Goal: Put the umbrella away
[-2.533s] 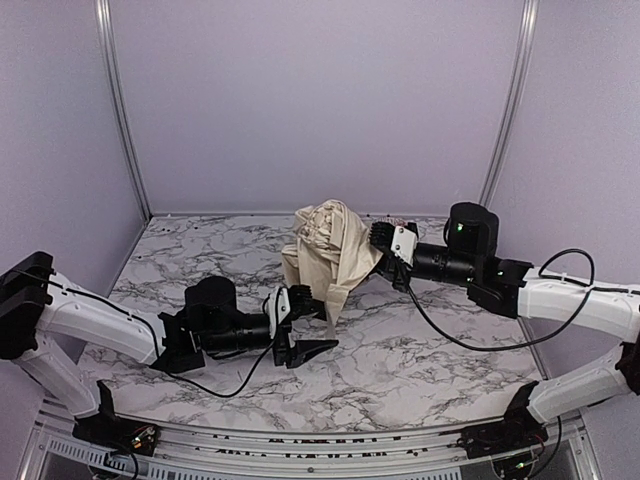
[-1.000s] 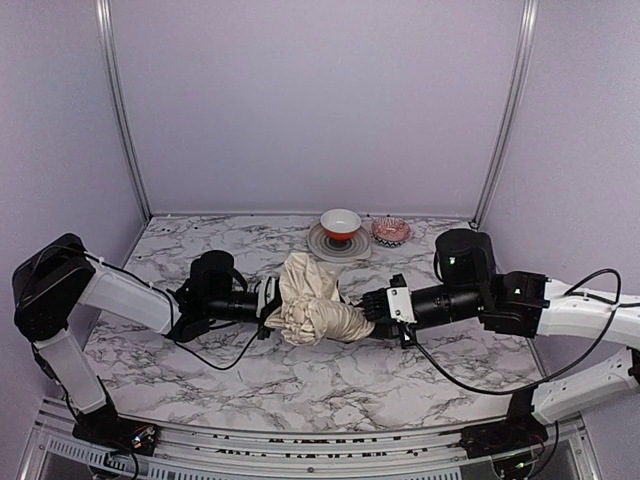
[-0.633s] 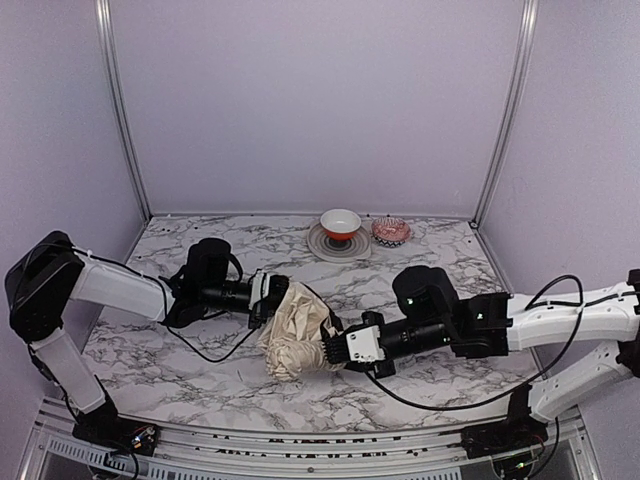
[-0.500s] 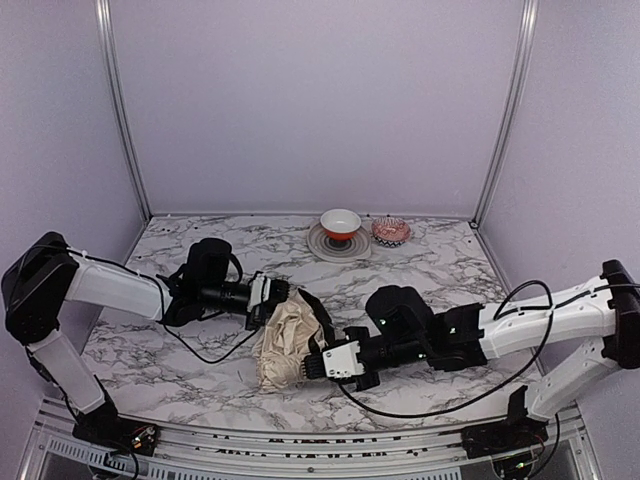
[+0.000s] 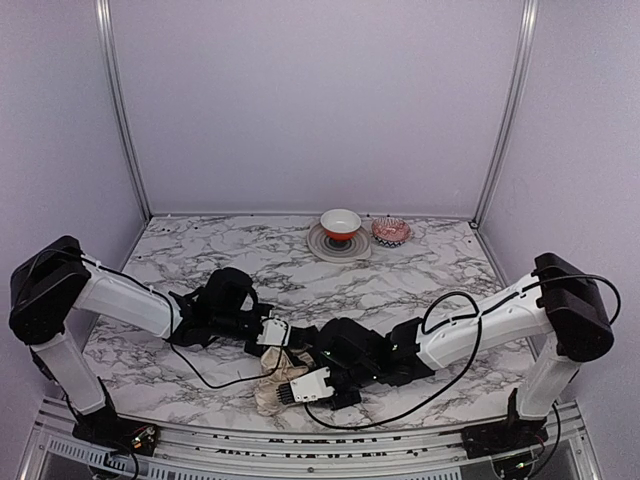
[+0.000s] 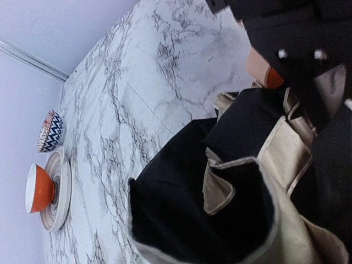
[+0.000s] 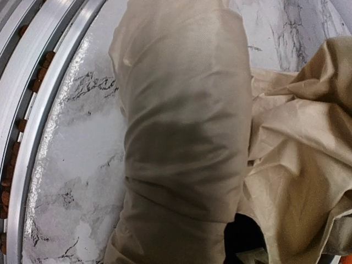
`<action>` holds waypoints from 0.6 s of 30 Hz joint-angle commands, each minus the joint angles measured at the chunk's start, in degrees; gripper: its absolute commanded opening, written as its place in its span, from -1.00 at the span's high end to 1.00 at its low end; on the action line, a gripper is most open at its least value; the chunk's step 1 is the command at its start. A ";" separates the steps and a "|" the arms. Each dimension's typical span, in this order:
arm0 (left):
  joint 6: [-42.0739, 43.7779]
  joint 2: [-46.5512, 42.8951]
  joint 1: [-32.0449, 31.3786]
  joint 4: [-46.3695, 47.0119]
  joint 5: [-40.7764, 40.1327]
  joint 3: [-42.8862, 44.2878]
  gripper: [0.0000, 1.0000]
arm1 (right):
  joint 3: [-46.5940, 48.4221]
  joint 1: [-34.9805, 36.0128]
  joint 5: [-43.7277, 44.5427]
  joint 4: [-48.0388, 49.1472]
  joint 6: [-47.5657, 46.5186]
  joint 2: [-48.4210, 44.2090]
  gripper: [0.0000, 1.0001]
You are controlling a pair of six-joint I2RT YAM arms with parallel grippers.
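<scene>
Our left claw is closed against the umbrella, crumpled near-left on the table. Our right claw, arm stretched low leftward, is buried in fabric; we cannot tell its state.

Soft, even light fills the booth from overhead and tints the walls pale lilac. The marble table is bright, with only faint, blurry shadows beneath the arms. The overhead picture is sharp, with straight edges.

In the left wrist view the umbrella sits close to the lens. Its black folds swallow the light and look soft, and the distant orange bowl is slightly blurred.

In the right wrist view cream cloth fills the frame, crisp enough to show its weave, and shades to brown in the creases. The metal rail glares white.
</scene>
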 commanded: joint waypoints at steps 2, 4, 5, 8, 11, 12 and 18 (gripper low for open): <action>1.62 6.68 1.31 10.22 -10.45 5.29 1.00 | 1.55 2.26 -6.85 -13.18 2.20 6.39 1.00; 0.30 8.68 1.68 11.95 -12.18 5.56 1.00 | 2.25 2.26 -6.84 -14.14 2.54 8.05 1.00; -0.29 9.41 2.00 12.89 -12.77 5.53 1.00 | 2.42 2.25 -6.80 -14.52 2.72 8.62 1.00; -2.48 10.84 3.41 15.52 -14.71 5.52 0.69 | 2.74 2.26 -6.88 -15.38 2.83 9.67 1.00; -5.67 12.16 5.41 17.16 -18.10 6.85 0.25 | 3.59 2.26 -7.04 -16.74 2.97 10.69 1.00; -7.82 12.75 6.31 18.10 -19.85 7.37 0.04 | 3.85 2.24 -6.95 -17.17 2.96 11.12 1.00; -14.93 15.90 12.28 20.75 -32.25 11.84 -0.67 | 5.29 2.18 -6.62 -18.73 3.84 12.94 1.00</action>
